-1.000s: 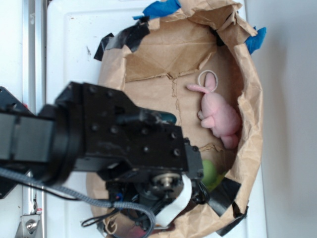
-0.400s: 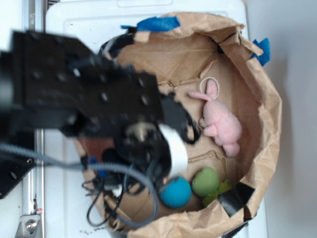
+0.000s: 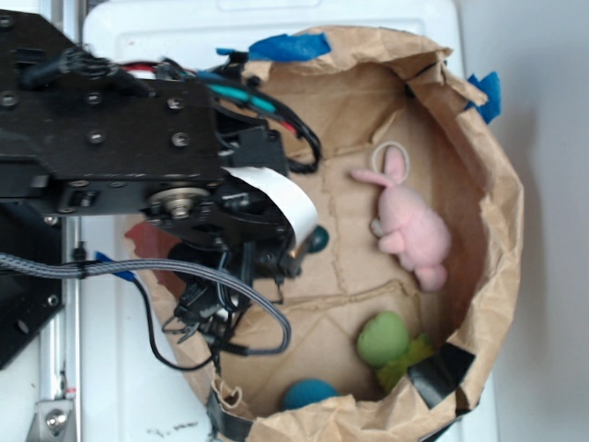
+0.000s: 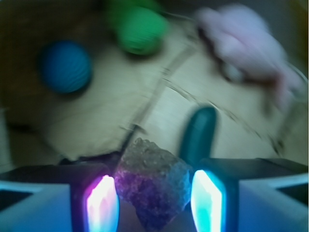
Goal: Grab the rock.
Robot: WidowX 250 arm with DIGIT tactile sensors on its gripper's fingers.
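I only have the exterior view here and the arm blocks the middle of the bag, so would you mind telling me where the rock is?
Observer: On the wrist view, the rock sits between the two lit fingers of the gripper.
Operator: Thank you. Is the gripper shut on it?
Observer: Yes; the fingers are closed on it and hold it.
Operator: I see a dark tip by the arm. What is it?
Observer: It is a dark green cucumber-shaped toy, lying just beyond the rock, towards the pink plush bunny.
Operator: Is anything else close to the rock?
Observer: No; the blue ball and green ball lie farther off.
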